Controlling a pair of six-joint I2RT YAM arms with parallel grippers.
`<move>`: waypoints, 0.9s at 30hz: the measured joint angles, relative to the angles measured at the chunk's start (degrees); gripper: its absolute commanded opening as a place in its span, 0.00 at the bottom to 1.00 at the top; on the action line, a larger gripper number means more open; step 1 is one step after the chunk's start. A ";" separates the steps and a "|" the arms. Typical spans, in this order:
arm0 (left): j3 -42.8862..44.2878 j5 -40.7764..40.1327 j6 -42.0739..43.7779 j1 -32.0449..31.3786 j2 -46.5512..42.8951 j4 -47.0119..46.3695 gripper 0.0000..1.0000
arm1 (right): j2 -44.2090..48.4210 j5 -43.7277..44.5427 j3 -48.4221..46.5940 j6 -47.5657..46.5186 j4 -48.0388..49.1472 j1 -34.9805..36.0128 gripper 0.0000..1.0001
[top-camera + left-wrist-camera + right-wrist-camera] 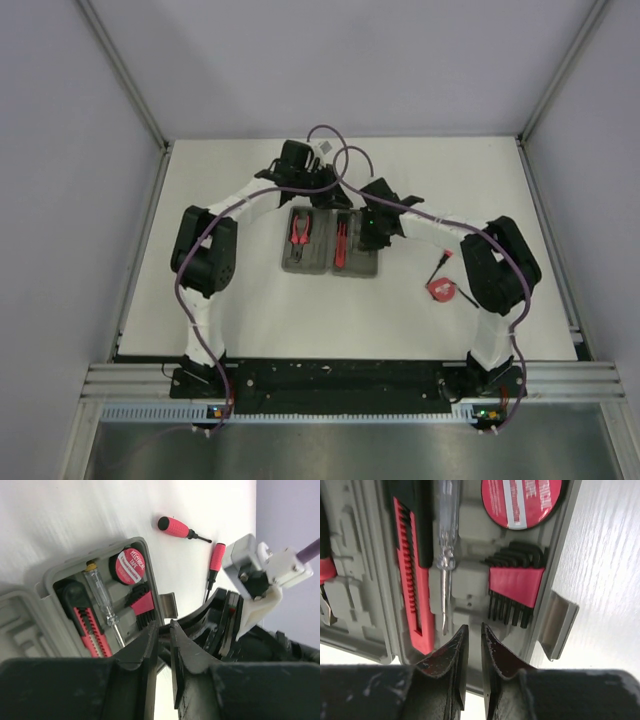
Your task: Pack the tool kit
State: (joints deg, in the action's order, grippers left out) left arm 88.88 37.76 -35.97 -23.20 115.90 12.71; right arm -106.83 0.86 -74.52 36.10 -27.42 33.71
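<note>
The grey case (362, 266) lies open in the middle of the table. Red-and-black pliers (299, 235) sit in its left half. The right half holds a red knife (412, 580), a clear-handled screwdriver (447, 540), a red tape roll (520, 500) and hex keys (515, 585). My left gripper (320, 195) hangs over the case's far edge, its jaws nearly together with nothing between them (165, 627). My right gripper (372, 235) is above the right half, jaws nearly together and empty (474, 630). The red tape measure (441, 290) lies on the table to the right.
Two red-handled screwdrivers (177, 527) (216, 560) lie on the table beyond the case's right side; one also shows in the top view (440, 262). The right arm's wrist (250, 595) is close to my left gripper. The case's latch (557, 622) sticks out at the edge.
</note>
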 measured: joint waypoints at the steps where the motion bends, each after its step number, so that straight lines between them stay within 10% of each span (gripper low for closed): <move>1: 0.90 -0.37 0.13 -0.61 0.96 0.20 0.18 | 0.17 -0.79 1.51 0.26 0.76 0.11 0.15; 27: 3.13 -5.77 3.69 -3.85 11.26 3.28 0.14 | 1.68 -4.83 4.35 3.61 7.30 1.70 0.07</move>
State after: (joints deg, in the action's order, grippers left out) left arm 92.01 31.99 -32.27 -27.05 127.15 15.99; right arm -105.14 -3.97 -70.17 39.70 -20.12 35.42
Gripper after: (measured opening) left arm 0.141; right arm 0.099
